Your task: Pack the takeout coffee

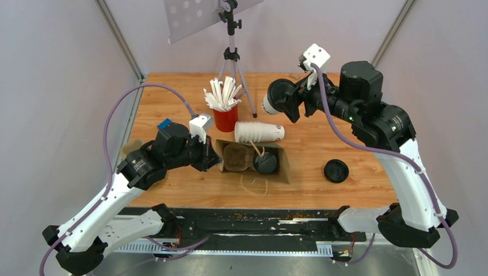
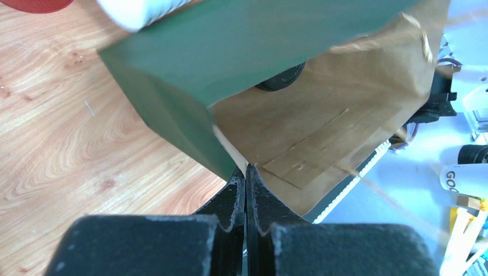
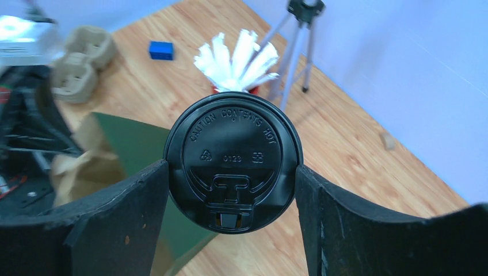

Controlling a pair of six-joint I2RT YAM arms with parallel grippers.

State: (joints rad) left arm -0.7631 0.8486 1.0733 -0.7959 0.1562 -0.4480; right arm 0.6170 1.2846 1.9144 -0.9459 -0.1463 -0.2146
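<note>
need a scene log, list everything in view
paper bag: 1, brown and green, table centre, open
takeout coffee cup: 1, white, black lid, gripped sideways, rear right
cup carriers: 2, tan, one in the bag, one at left edge
second lidded cup: 1, black lid, in the bagged carrier
loose lid: 1, black, right of the bag
stack of nested cups: 1, white, lying behind the bag
cup of straws: 1, red, white straws, behind the bag
blue block: 1, blue, left rear
tripod: 1, grey and black, back edge
left fingers: shut, black, pinching the bag's edge
right fingers: black, closed on the cup's lid
</note>
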